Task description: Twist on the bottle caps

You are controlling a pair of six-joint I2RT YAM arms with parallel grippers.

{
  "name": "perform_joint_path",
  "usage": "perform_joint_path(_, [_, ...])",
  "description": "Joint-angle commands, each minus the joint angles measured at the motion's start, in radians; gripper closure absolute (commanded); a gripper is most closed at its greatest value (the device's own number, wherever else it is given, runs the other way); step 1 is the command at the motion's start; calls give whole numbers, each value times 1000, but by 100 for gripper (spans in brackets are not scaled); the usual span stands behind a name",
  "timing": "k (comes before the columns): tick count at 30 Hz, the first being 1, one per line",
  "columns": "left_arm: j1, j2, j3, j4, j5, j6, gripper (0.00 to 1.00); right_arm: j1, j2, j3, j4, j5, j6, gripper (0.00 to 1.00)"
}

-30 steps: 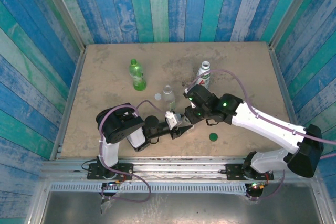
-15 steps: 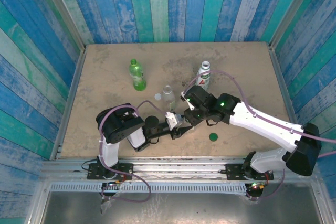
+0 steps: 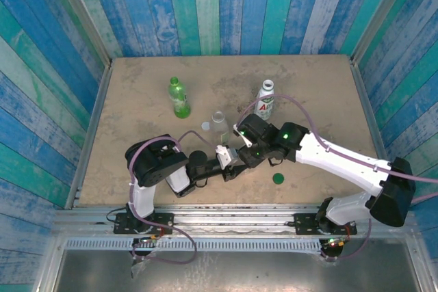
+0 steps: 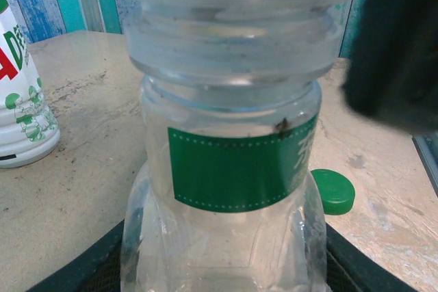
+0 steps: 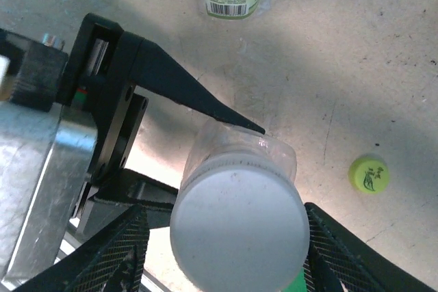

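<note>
As the left gripper (image 4: pixel 226 264) clasps the clear green-labelled bottle (image 4: pixel 233 176) upright near the front middle of the table (image 3: pixel 130 94), a white cap (image 5: pixel 236 227) sits on its neck. Over that cap hangs the right gripper (image 5: pixel 229 244), fingers spread to either side, let go of it. A dark green cap (image 4: pixel 332 191) lies near the bottle, and a yellow-green cap (image 5: pixel 369 173) lies apart.

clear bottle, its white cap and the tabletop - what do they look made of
Clear bottle: probably thin glossy plastic; the table shows through it and highlights glint on its neck rings. White cap: opaque matte plastic, with fine ribs round its rim. Tabletop: tan, rough and stained; maybe worn board or stone, the look leaves it open.
</note>
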Motion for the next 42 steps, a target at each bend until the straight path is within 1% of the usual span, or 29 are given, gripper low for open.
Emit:
perform_joint_path(1, [1,-29,9,19,4,15,45,6,-48,35,-18,6,5,31])
perform_joint_path(4, [1,-29,11,16,5,17,45,7,-79,31,-8,-1,3,25])
perform_joint_path(7, [0,-29,9,15,6,18,45,3,-111,18,12,15,24,24])
perform_joint_path(9, [1,-29,10,12,6,20,45,-6,-133,-1,44,41,58,32])
perform_joint_path(13, [0,-30,9,5,7,26,45,-40,-144,-34,83,34,88,51])
perform_joint_path(16, [0,-34,12,-9,15,30,45,-77,-137,-49,82,4,95,60])
perform_joint_path(22, [1,-34,13,-9,19,31,45,-117,-114,-76,86,-60,77,63])
perform_joint_path(25, [0,-35,13,-13,18,32,45,-117,-99,-88,86,-98,67,63])
perform_joint_path(29, [0,-34,13,-11,15,32,45,-118,-99,-105,93,-114,70,63])
perform_joint_path(33, [0,-33,16,-13,15,29,45,-124,-98,-127,94,-127,71,67])
perform_joint_path(37, [1,-34,16,-11,14,23,45,-136,-106,-160,91,-169,90,72])
perform_joint_path(40, [0,-36,18,-26,15,27,44,-136,-125,-181,88,-225,102,76])
perform_joint_path(42, [-1,-32,18,-18,15,25,44,-136,-140,-196,87,-284,100,76])
